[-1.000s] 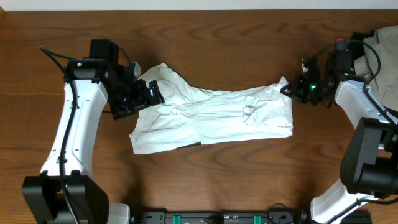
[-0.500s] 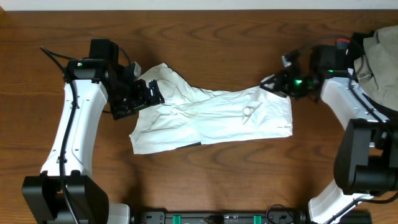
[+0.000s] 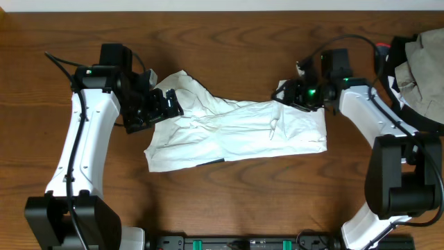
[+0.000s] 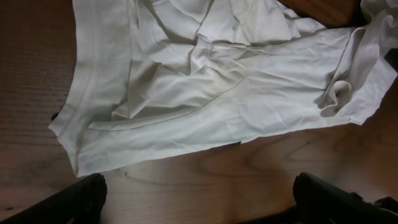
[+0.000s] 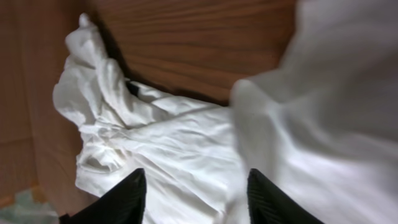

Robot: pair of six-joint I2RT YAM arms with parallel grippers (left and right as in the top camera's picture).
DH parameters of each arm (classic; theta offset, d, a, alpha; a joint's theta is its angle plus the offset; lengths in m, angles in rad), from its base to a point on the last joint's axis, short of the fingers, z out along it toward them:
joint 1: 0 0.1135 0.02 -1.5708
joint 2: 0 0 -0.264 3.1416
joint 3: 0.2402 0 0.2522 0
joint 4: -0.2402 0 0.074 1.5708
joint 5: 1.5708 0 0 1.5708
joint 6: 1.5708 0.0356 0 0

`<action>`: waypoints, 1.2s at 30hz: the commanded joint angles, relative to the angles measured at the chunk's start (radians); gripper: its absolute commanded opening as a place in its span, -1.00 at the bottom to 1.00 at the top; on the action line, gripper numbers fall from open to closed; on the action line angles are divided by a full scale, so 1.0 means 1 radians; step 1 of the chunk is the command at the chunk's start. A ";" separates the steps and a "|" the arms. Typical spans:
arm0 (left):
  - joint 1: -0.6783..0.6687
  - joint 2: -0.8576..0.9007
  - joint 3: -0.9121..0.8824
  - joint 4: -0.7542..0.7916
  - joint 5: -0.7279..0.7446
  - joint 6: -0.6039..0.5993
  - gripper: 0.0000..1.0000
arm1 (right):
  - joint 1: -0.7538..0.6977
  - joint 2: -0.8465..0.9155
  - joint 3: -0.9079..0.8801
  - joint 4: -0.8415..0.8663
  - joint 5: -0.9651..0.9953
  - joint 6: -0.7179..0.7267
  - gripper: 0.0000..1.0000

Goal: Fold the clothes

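Observation:
The clothes [image 3: 236, 132] are one wrinkled white garment spread across the middle of the wooden table, also filling the left wrist view [image 4: 205, 87] and the right wrist view [image 5: 168, 149]. My left gripper [image 3: 166, 104] hovers at the garment's upper left corner. Its fingers stand wide open over bare wood [image 4: 208, 202] with nothing between them. My right gripper [image 3: 286, 94] is above the upper right edge, where a corner of cloth is turned inward. Its black fingers [image 5: 127, 199] stand apart, with cloth lying under the gap [image 5: 199, 199]. A blurred flap [image 5: 323, 93] hangs close to that camera.
A heap of beige clothing [image 3: 424, 59] sits at the table's right edge, behind the right arm. A black rail [image 3: 243, 243] runs along the front edge. Bare wood surrounds the garment in front and behind.
The right gripper moved left, drawing the garment's right corner inward over the body, and its jaws went from shut to apart. The left arm stayed still.

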 commanded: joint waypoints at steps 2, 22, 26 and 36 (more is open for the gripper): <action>0.001 -0.009 0.010 -0.006 -0.012 0.021 0.96 | -0.044 -0.078 0.059 -0.055 0.034 -0.040 -0.03; 0.001 -0.009 0.010 0.003 -0.012 0.021 0.96 | 0.191 -0.146 -0.077 -0.338 0.513 -0.219 0.07; 0.001 -0.009 0.010 0.003 -0.012 0.021 0.96 | 0.338 -0.146 -0.077 -0.337 0.736 -0.214 0.21; 0.000 -0.009 0.010 0.001 -0.012 0.021 0.96 | 0.491 -0.144 -0.081 -0.337 0.963 -0.181 0.29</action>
